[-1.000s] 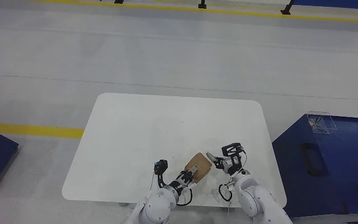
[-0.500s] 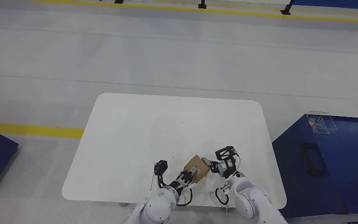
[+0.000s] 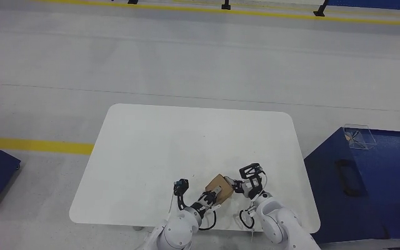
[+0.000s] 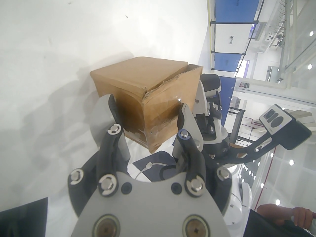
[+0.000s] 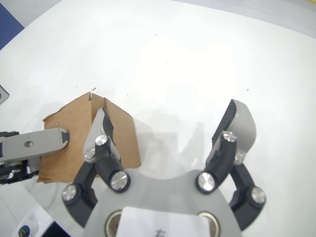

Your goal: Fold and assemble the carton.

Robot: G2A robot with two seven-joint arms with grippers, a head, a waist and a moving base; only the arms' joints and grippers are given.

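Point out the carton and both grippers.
carton (image 4: 138, 75), left wrist view, its broad brown face.
left gripper (image 4: 147, 104), left wrist view, midway between fingertips.
right gripper (image 5: 167, 107), right wrist view, midway between fingertips.

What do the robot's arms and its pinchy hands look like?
Its arms are round and white, with black cables looped at the wrists. The left gripper and right gripper each have two grey metal fingers with black ribbed pads, black links and shiny screws.
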